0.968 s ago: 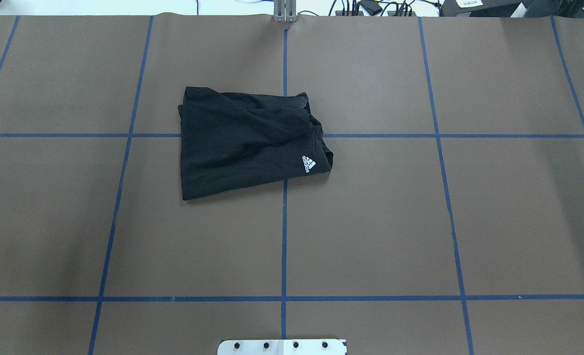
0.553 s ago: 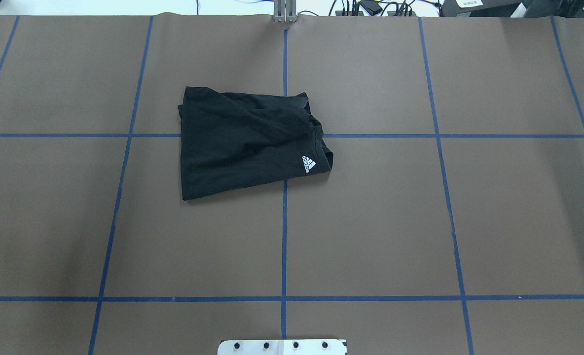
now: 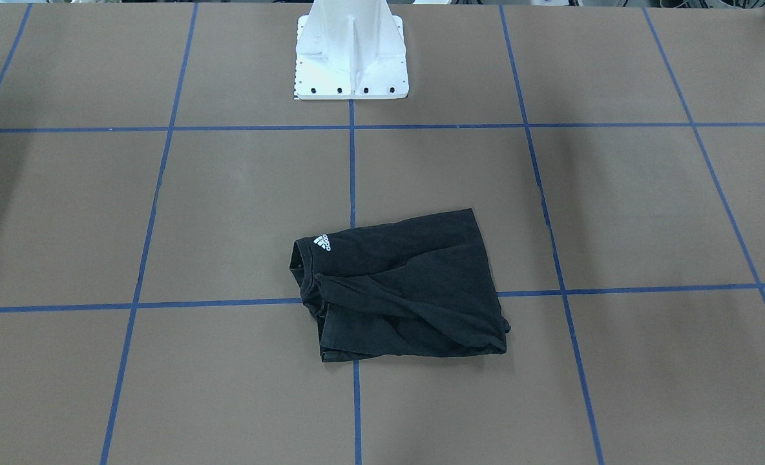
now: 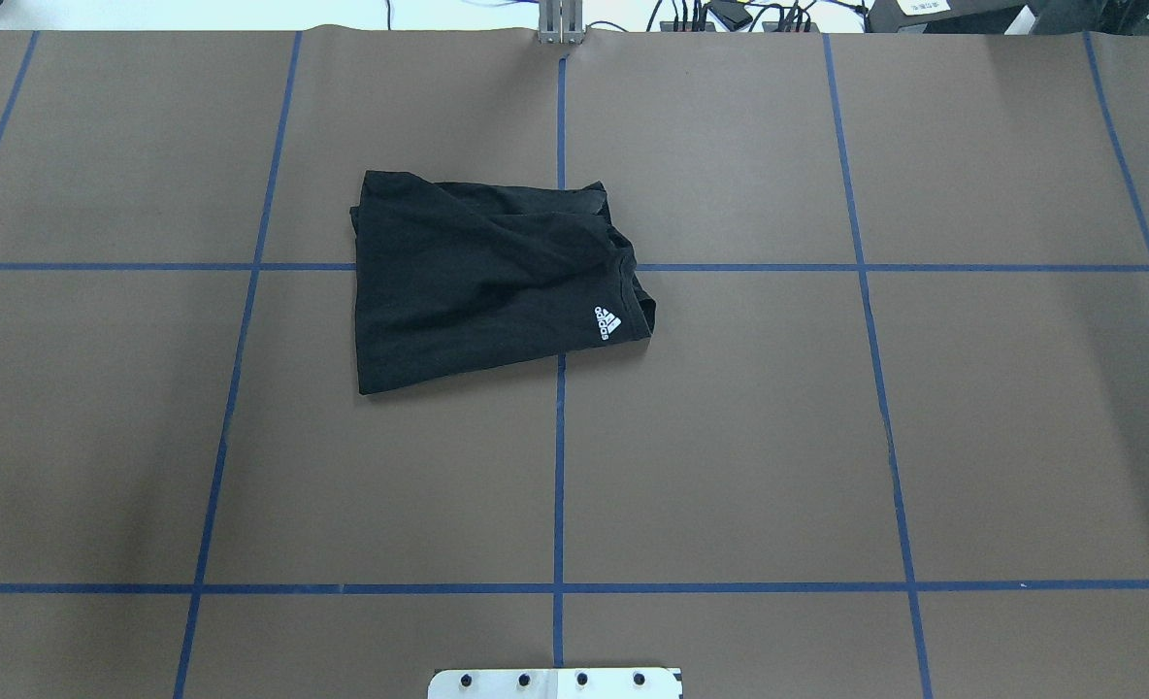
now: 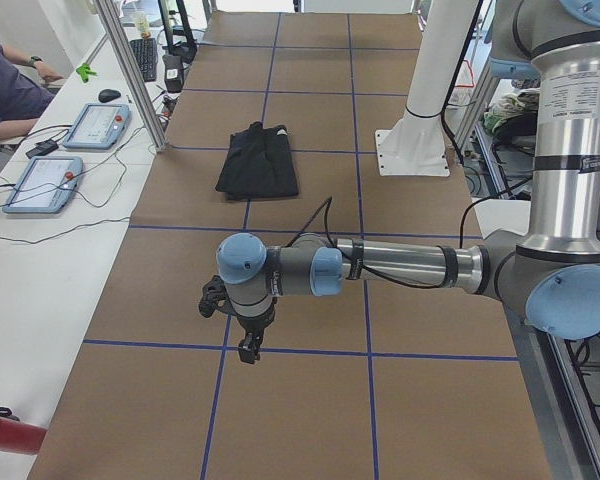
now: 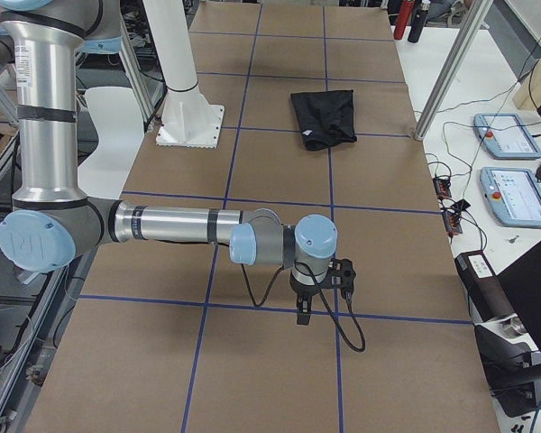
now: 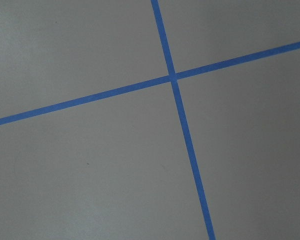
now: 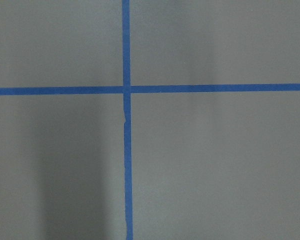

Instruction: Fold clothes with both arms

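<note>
At the left end of the table [image 4: 99, 437] the left arm [image 5: 400, 265] lies low and level over bare brown surface. The left claw [image 5: 247, 350] points straight down above a crossing of blue tape lines [image 7: 172, 76]. It shows only from the side camera, so I cannot tell whether it is spread or pressed together; no cloth hangs from it. Further right, just left of the table's middle and lapping over the centre line, the black T-shirt [image 4: 477, 282] rests flat on the table on the side far from the white pedestal [image 3: 350, 58]. It is gathered into a compact, roughly rectangular bundle. A sleeve or side panel is laid diagonally across the top, and the collar end with its white logo [image 4: 607, 323] sits at the right near corner. The chest print is out of sight, presumably turned inward by the folds. The near edge slants a little, so the bundle is neat but not square to the grid. At the right end the right arm [image 6: 171, 225] mirrors the left one. The right claw [image 6: 303, 314] hangs over another tape crossing, well apart from the garment, and again I cannot tell its state. With both arms parked wide and low, each far from the cloth, this reads as a withdrawn rest pose that leaves the shirt untouched and unobstructed, and the folding looks finished or very nearly so.
</note>
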### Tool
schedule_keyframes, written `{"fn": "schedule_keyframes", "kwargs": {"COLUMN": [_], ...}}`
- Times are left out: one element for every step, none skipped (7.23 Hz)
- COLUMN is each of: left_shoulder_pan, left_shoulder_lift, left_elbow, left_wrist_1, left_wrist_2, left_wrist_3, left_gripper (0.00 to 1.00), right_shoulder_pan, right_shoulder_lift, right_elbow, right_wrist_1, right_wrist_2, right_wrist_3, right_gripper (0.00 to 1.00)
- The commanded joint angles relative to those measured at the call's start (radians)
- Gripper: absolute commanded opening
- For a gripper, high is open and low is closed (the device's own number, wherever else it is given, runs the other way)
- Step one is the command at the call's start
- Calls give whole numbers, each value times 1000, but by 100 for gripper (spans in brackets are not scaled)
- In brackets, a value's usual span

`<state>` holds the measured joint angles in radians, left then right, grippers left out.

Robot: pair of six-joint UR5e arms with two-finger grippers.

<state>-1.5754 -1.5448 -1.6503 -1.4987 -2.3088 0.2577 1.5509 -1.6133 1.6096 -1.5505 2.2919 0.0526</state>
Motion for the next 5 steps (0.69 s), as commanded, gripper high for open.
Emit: {"fn": "schedule_keyframes", "kwargs": {"left_shoulder_pan": [0, 0, 0, 0, 0], "left_shoulder_lift": [0, 2, 2, 2, 0], "left_elbow": [6, 9, 24, 38, 37], "left_wrist_1": [0, 2, 3, 2, 2], "left_wrist_2": [0, 0, 0, 0, 0], "left_wrist_3": [0, -2, -2, -2, -2], "left_gripper": [100, 100, 100, 100, 100], "right_shoulder_pan": [0, -2, -23, -46, -46], "right_shoulder_lift": [0, 0, 1, 1, 1], "right_elbow": [4, 6, 6, 6, 6], "right_wrist_1": [1, 1, 1, 1, 1], "right_wrist_2": [1, 1, 3, 3, 3], "right_wrist_3": [-5, -7, -7, -4, -2], "right_gripper": [100, 100, 100, 100, 100]}}
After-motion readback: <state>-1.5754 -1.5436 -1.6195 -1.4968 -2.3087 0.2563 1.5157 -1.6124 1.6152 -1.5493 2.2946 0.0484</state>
